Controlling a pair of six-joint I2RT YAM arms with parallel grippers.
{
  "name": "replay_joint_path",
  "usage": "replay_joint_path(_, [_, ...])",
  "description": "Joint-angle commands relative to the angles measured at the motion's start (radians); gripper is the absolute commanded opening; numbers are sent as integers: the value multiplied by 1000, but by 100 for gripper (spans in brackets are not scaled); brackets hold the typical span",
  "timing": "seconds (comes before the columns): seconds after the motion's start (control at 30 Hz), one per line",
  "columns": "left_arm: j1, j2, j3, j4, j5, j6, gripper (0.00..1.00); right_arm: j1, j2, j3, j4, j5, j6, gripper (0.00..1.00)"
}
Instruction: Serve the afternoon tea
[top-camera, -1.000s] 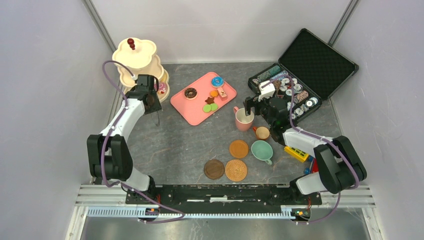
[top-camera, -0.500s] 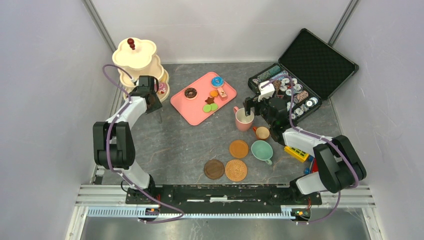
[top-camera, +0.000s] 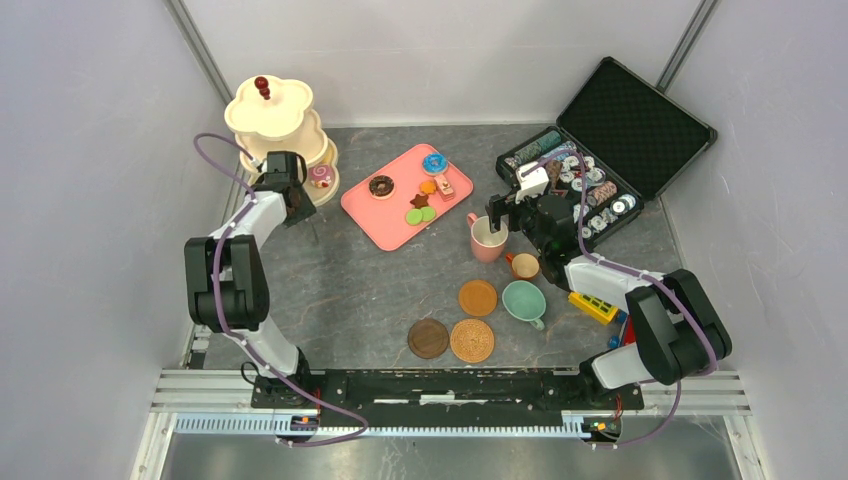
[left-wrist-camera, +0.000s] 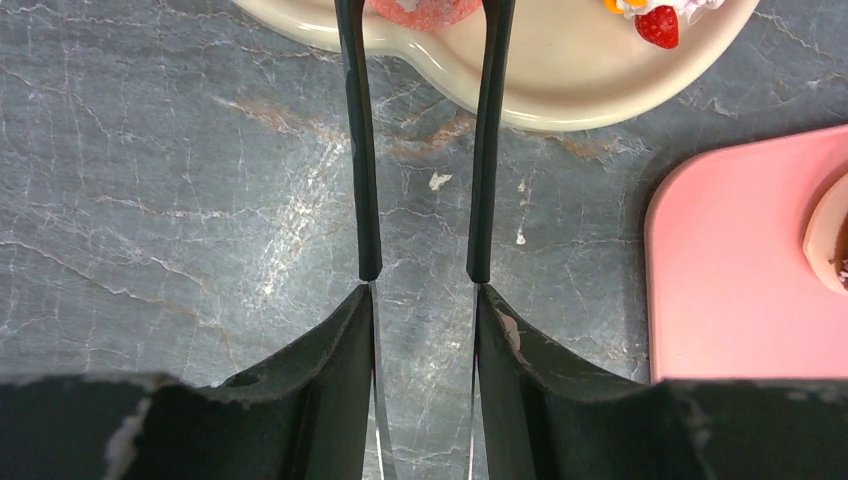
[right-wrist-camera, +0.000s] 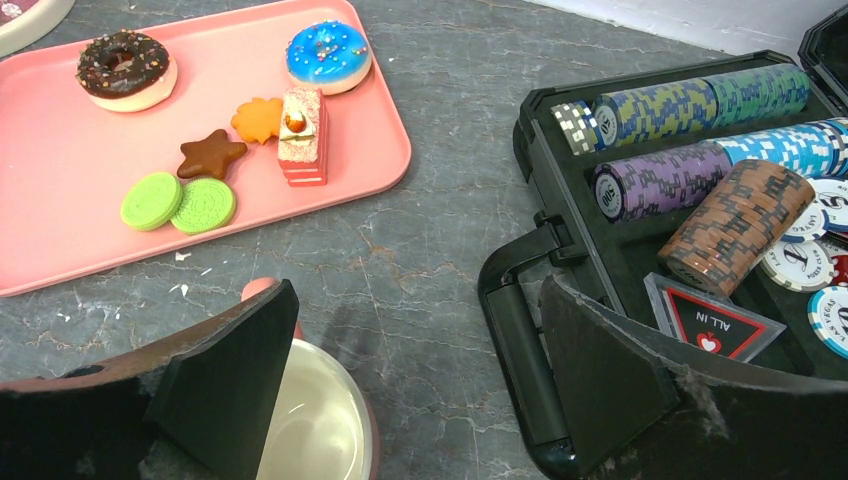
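Top external view: at ten o'clock, left gripper (left-wrist-camera: 422, 60) half-open beside pink pastry (top-camera: 320, 177) on stand (top-camera: 285, 105), grip unclear; at two o'clock, right gripper (right-wrist-camera: 415, 300) wide, empty, above pink cup (top-camera: 488, 240).

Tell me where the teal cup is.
In the top view, the teal cup stands right of centre, between an orange coaster and the yellow block.

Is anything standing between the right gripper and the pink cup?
Nothing visible does. The open right gripper hangs just over the pink cup, and in the wrist view one finger sits above its rim.
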Motion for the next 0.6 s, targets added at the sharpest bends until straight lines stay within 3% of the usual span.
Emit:
replay_joint_path(0.0, [4,15,42,50,22,-34,7,1,11,44,21,-4,-6,98])
replay_joint_path(0.57, [29,-4,50,42,139,-72,40,2,20,52,5,-7,-7,98])
